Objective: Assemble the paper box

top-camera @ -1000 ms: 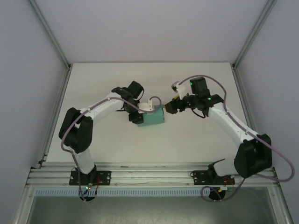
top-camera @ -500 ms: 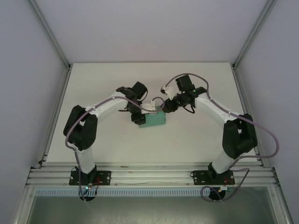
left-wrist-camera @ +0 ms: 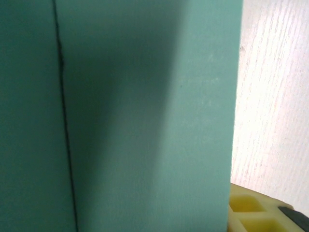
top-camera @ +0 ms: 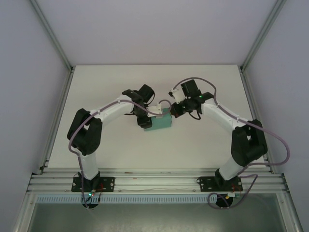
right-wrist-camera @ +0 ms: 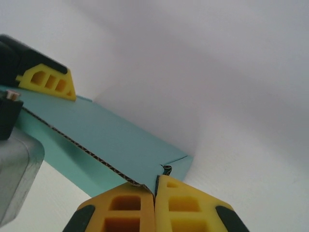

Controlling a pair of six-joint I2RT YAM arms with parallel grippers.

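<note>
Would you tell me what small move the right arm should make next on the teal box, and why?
Probably nudge the right pincer, its tips closed at a corner of the paper box, slightly inward to press the loose edge shut: a small gap shows at that corner, and the left pincer grips the other end.

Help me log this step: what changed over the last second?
The right gripper swung left to the box and shut on its corner edge, and that arm's elbow drew inward. The left gripper kept its hold on the box, which stayed put on the table.
</note>
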